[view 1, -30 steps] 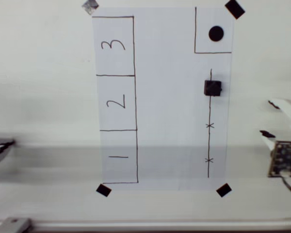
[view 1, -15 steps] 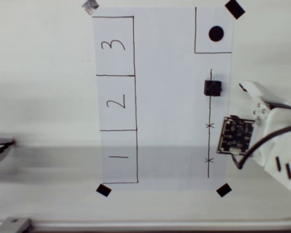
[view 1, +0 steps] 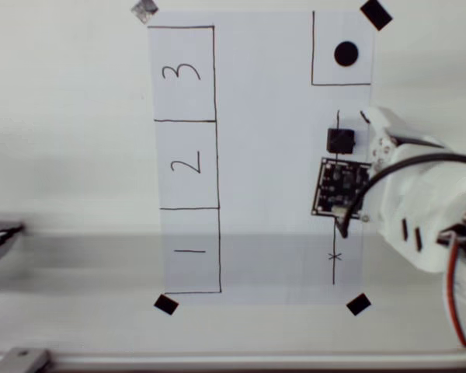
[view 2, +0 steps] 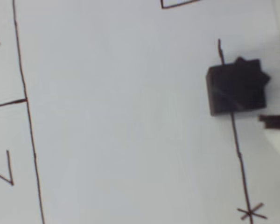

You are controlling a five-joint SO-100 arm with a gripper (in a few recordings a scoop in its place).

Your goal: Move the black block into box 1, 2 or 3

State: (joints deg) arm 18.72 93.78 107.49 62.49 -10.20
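step: approach black block (view 1: 341,141) | gripper (view 1: 370,128) beside it, finger spread unclear | advice: centre over cube, descend squarely before closing

In the overhead view a sheet of paper (view 1: 264,155) lies on the table (view 1: 70,155). Three drawn boxes run down its left edge — box 3 (view 1: 182,74) at the top, box 2 (view 1: 186,165) in the middle, box 1 (view 1: 190,251) by the bottom left corner. A block (view 1: 340,141) sits near the right edge, on a drawn line (view 1: 334,268) — below the dotted square (view 1: 342,53) in the top right corner. The arm (view 1: 419,210) reaches in over the right edge, just below and right of the block.
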